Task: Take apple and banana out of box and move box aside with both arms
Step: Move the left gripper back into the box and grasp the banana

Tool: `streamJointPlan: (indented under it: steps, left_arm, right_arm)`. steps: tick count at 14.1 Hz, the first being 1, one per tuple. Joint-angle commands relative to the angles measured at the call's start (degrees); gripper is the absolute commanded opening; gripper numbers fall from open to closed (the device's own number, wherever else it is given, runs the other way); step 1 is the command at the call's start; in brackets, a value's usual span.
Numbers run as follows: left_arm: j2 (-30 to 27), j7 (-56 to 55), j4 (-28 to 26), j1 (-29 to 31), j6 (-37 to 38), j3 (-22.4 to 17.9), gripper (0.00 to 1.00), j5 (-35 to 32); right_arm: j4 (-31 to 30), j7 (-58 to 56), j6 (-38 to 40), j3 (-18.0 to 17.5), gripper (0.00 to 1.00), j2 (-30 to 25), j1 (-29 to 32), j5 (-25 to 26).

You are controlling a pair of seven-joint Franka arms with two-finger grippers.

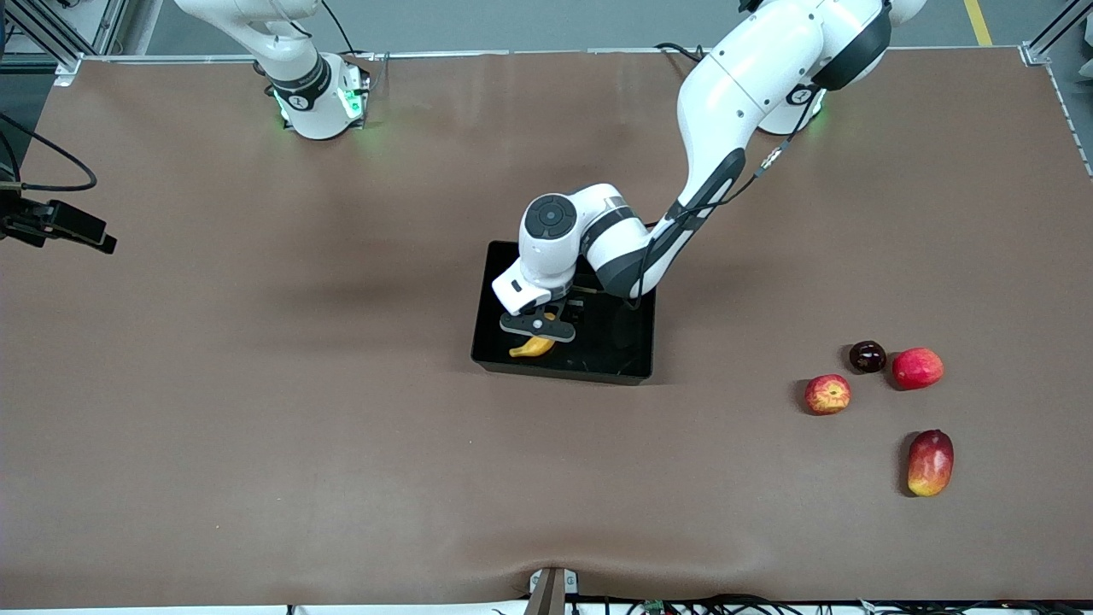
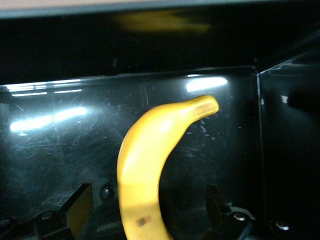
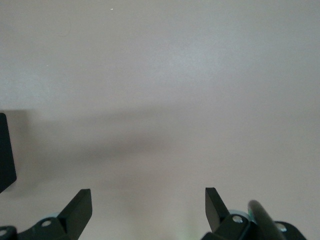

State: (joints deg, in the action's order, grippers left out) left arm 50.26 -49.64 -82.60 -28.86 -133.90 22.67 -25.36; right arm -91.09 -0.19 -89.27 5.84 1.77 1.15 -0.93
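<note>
Straddling the banana [image 2: 145, 170] inside the box [image 1: 628, 346], the left gripper [image 1: 540, 326] stands low with its jaws apart, one finger [image 2: 75, 207] on either side of the fruit and neither visibly touching it. The banana lies on the box floor toward the wall nearest the front camera, its stem end pointing into a corner, as the left wrist view shows.

Judgement on the step in hand: this is the grasp of the banana. A sound grip calls for closing across the thick middle of the curve, not the tapering stem, and for a straight lift until the fruit clears the low wall before any sideways travel. The glossy floor may let the fruit slide as the fingers meet it, so even contact on both sides matters.

The apple [image 1: 827, 394] is already out, resting on the table toward the left arm's end. Near it lie a dark round fruit [image 1: 867, 356], a pinkish-red round fruit [image 1: 918, 368] and, nearer the front camera, an elongated red-yellow fruit [image 1: 931, 462]. A set-down spot for the banana should keep apart from this cluster.

The right gripper [image 3: 148, 210] waits over bare table [image 1: 256, 444] with its jaws apart, holding nothing. Nothing stands between it and the box.
</note>
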Motion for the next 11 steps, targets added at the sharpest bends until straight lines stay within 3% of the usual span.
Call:
streamJointPlan:
  steps: [1,3,4,6,7,11]
  left_arm:
    - [1.16,-2.21,1.30,-1.20,-0.58,-0.88,0.97,-0.13]
    - [1.59,-2.65,1.21,-1.29,-0.66,-0.88,0.84,-0.04]
    - [1.77,-2.65,1.30,-1.29,-0.58,-0.88,0.69,-0.04]
    - [1.86,-2.65,1.39,-1.29,-0.58,-0.88,0.17,0.22]
    - [1.86,-2.48,1.47,-1.29,-0.58,-0.88,0.00,0.13]
    - [0.64,-2.65,1.74,-0.94,-0.40,-0.88,0.00,-0.13]
  right_arm:
    - [1.09,0.36,0.85,0.14,1.00,0.69,-0.09,-0.30]
    - [1.09,0.36,0.59,0.22,1.00,0.69,0.00,-0.30]
    - [1.17,0.36,0.59,0.22,1.00,0.69,0.52,-0.30]
    - [1.09,0.36,0.42,0.22,1.00,0.87,0.61,-0.30]
    - [1.17,0.36,0.42,0.22,1.00,0.87,0.35,-0.30]
    - [1.18,0.36,0.50,0.22,1.00,0.87,0.35,-0.30]
